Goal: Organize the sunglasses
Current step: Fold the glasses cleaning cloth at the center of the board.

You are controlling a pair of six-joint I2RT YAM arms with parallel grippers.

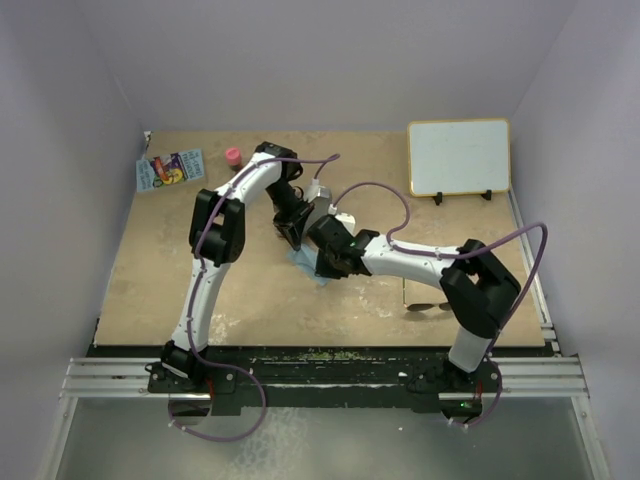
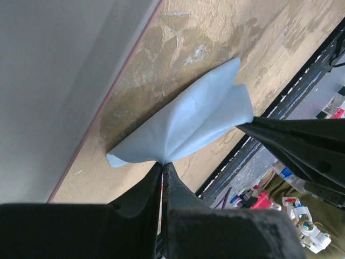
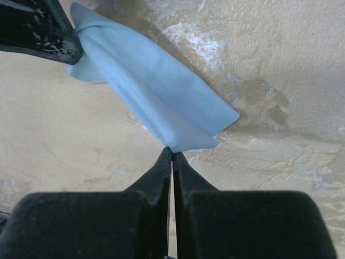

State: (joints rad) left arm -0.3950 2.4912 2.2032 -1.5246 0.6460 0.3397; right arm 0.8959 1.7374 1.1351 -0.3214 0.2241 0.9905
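A light-blue cloth (image 1: 303, 265) hangs between both grippers at the middle of the table. My left gripper (image 2: 163, 164) is shut on one corner of the cloth (image 2: 188, 116), and in the top view it (image 1: 297, 236) sits just behind the cloth. My right gripper (image 3: 172, 150) is shut on the opposite edge of the cloth (image 3: 156, 91), and in the top view it (image 1: 322, 262) is beside the left one. The cloth sags, folded, between them just above the table. The sunglasses (image 1: 428, 306) lie flat on the table near the front right, beside the right arm, away from both grippers.
A white board (image 1: 458, 157) stands at the back right. A colourful card (image 1: 170, 168) and a small pink object (image 1: 232, 155) lie at the back left. The table's dark front edge (image 1: 320, 352) runs by the arm bases. Walls close in on three sides.
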